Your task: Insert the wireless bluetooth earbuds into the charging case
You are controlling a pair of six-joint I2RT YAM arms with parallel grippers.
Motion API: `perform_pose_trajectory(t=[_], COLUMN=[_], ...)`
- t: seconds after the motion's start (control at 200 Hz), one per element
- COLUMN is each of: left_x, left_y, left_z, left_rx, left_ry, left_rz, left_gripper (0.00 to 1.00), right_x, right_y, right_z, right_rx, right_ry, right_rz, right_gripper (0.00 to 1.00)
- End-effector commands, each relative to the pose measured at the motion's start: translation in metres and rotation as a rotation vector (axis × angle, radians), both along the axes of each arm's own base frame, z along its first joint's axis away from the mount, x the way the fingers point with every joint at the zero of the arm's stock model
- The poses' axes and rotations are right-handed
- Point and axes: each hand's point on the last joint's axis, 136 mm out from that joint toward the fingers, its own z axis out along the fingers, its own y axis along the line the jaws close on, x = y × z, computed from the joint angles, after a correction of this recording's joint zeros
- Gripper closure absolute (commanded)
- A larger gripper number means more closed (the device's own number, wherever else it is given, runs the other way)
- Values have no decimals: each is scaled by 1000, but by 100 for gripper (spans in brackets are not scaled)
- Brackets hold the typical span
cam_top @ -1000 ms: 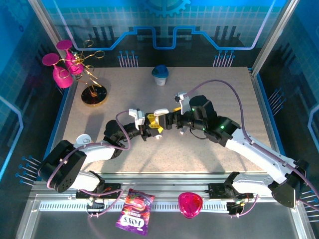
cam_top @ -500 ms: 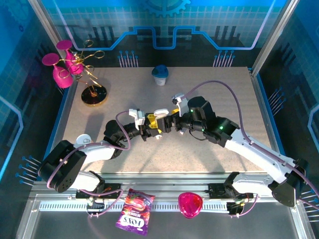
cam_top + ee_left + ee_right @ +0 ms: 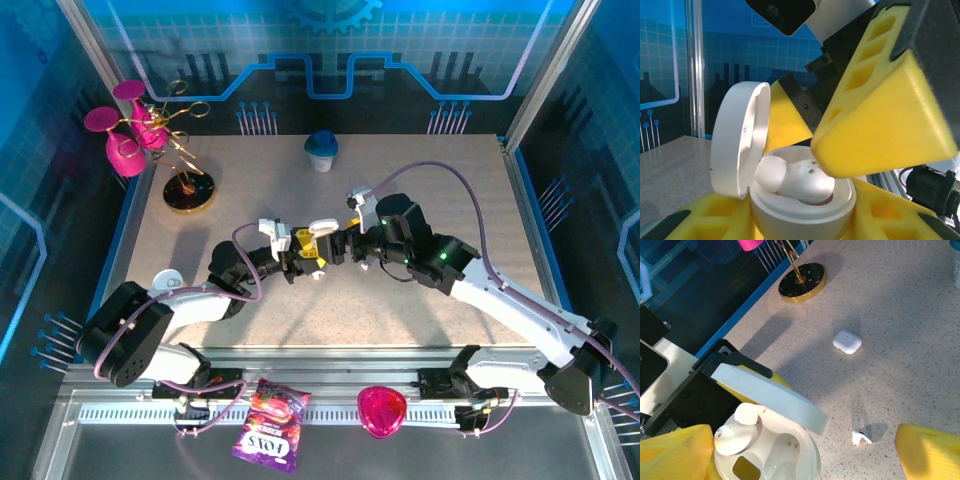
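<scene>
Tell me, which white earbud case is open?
The charging case gripped by the left end effector: its lid is flipped up, with an earbud seated inside. The other case lies shut on the table.

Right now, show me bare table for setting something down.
Free: the table at back right, between the blue cup and the right edge; also the front strip along the near edge. Crowded: centre, where left end effector and right end effector meet at the open charging case.

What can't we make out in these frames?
- Left wrist: charging case, right side hidden behind a yellow pad; earbud seating unclear.
- Top external: case contents too small.
- Right wrist: case's near rim cut off by bottom edge; loose earbud too small to tell left or right.
</scene>
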Motion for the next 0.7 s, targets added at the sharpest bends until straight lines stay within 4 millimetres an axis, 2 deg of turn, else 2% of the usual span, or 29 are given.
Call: perform_pose_trajectory(t=[0.0,0.355,0.545,0.695], left_x=[-12,-11,-9,-3], left_y=[0,0,0,1], left_z=[16,18,16,14], left_rx=[-30,-31,-27,-26], left_ry=[-65,-70,-69,-68], left_rz=[-27,-24,-20,13], left_gripper=[75,75,75,75], right_x=[10,14,4,-9], right_y=[-5,-12,-15,-26], right_z=[12,16,25,35], right_rx=[21,11,25,-8], right_ry=[-12,-13,-35,-84], right_rz=[-44,-70,-44,-63], right_gripper=[7,8,8,8])
